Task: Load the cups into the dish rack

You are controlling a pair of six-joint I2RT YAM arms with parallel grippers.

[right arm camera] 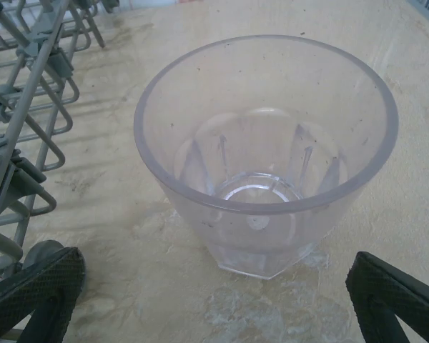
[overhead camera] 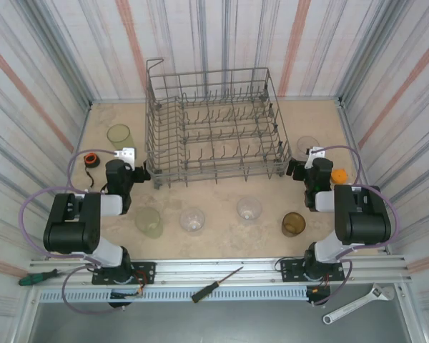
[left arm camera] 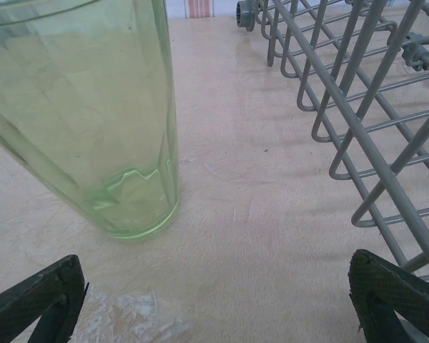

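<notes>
cups stand upright on the table [overhead camera: 222, 243], mouths up and long axes vertical. six can be counted from above, all outside the dish rack [overhead camera: 214, 125]. the rack lies with its long side running left to right, its open top up and its tines upright.

off the rack's left end stands one yellow-green cup [overhead camera: 119, 136]. off its right end stands one pale lilac cup [overhead camera: 307, 145]. along the rack's near side, apart from it, is a row of four: a second yellow-green cup [overhead camera: 148, 221], a clear cup [overhead camera: 192, 219], another clear cup [overhead camera: 249, 209], and one amber cup [overhead camera: 294, 224]. bare table shows between each pair.

the left gripper [overhead camera: 126, 154] sits by the rack's near left corner, released, jaws spread wide on nothing. in its wrist view [left arm camera: 214, 304] the first yellow-green cup [left arm camera: 86, 114] stands ahead on the left. the rack's wire side [left arm camera: 357, 128] is close on the right, with open table between them.

the right gripper [overhead camera: 314, 158] sits by the rack's near right corner, also spread wide and empty. the lilac cup [right arm camera: 264, 164] stands centred ahead of its gap [right arm camera: 214, 296], untouched. the rack's wires [right arm camera: 21, 128] crowd the left.

one orange ball [overhead camera: 338, 174] lies just right of the right gripper. one orange-and-black ring [overhead camera: 91, 159] lies left of the left gripper.
</notes>
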